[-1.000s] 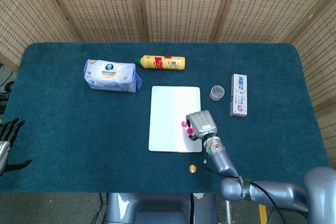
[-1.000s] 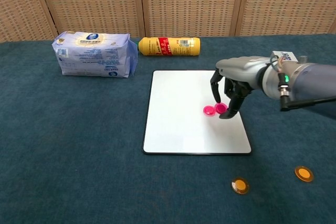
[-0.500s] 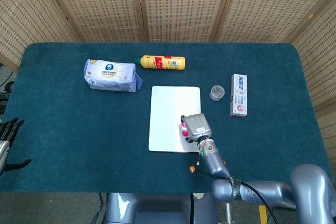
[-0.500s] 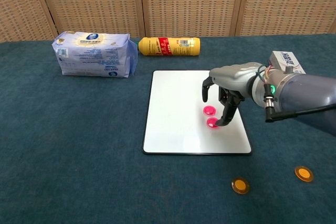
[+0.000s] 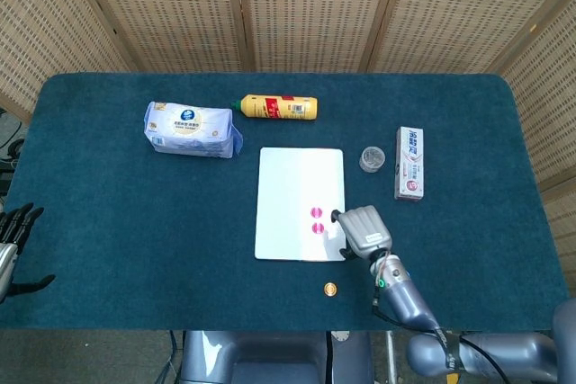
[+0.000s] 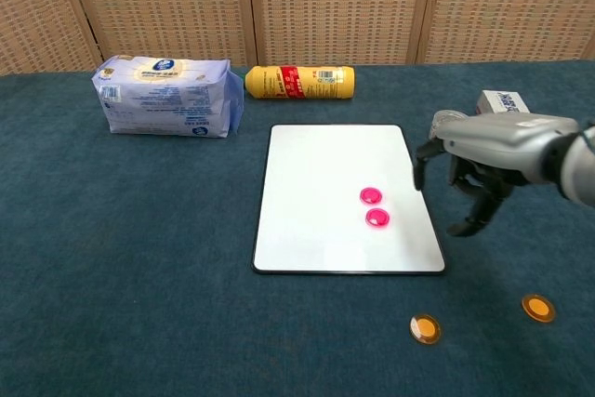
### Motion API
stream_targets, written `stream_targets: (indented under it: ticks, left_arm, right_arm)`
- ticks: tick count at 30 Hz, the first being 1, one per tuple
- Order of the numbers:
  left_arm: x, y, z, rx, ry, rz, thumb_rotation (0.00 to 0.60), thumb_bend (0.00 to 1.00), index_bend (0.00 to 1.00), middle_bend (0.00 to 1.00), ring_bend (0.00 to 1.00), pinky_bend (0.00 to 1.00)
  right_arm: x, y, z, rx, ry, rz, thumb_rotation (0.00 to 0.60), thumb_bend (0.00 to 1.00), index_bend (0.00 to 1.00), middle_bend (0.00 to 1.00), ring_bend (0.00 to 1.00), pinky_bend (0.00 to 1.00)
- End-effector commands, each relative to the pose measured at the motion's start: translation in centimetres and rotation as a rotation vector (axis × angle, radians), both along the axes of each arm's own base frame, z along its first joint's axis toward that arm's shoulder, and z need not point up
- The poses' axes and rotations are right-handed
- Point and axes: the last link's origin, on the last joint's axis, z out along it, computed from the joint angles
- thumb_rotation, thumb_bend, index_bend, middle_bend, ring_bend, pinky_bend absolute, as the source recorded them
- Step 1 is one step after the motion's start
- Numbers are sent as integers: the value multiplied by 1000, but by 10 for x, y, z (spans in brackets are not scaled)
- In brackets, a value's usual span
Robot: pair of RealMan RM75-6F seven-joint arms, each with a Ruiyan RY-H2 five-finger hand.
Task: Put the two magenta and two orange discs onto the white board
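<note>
Orange discs: one (image 6: pixel 425 328) is lying on the teal cloth just off the near edge of the white board, the other (image 6: pixel 537 308) is sitting at its 3 o'clock, well apart; only the first (image 5: pixel 330 289) is showing in the head view.
Right hand: the right hand (image 6: pixel 472 179) is hovering over the cloth just beside the board's right edge, fingers (image 6: pixel 465 223) spread apart and curling downward, holding nothing; in the head view it (image 5: pixel 364 231) is sitting at the board's near right corner.
Left hand: the left hand (image 5: pixel 13 236) is showing only at the head view's left border, dark fingers apart, gripping nothing.
Magenta discs: both are lying flat on the board's right half, one (image 6: pixel 376 218) just nearer than the other (image 6: pixel 371 195), close together but not touching.
White board: the white board (image 6: pixel 316 202) is lying flat at mid-table.
Tissue pack: the tissue pack (image 6: pixel 167 95) is sitting at the board's 10 o'clock.
Yellow bottle: the yellow bottle (image 6: pixel 299 82) is lying on its side at the board's 12 o'clock.
Small round tin: the small round tin (image 5: pixel 373 159) is resting at the board's 2 o'clock.
Flat box: the flat box (image 5: pixel 409 163) is lying just beside the tin.
</note>
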Motion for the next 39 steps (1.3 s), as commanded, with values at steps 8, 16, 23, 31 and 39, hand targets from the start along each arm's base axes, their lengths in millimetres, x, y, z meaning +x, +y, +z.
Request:
stream_targets:
  ticks: [8,16,23,31,39]
  left_arm:
    - [1,-2,-1,0,3,-6,600,0,0,0,0,0]
    - [2,-3,-2,-1,7,-8,600,0,0,0,0,0]
    - [2,-4,-3,-1,9,-10,600,0,0,0,0,0]
    - [2,-4,-1,5,4,-10,600,0,0,0,0,0]
    - [2,-3,0,7,3,-10,600,0,0,0,0,0]
  right_arm:
    - [-70,48,22,43,-17,-29,600,316,370,847,871,1000]
    - [-83,64,23,54,-61,-29,600,337,389,847,871,1000]
    - [-94,70,16,35,-57,-10,600,337,401,847,871,1000]
    - [-107,76,4,34,-38,-15,600,337,404,848,871,1000]
    - [-109,75,1,27,-35,-15,600,337,406,849,871,1000]
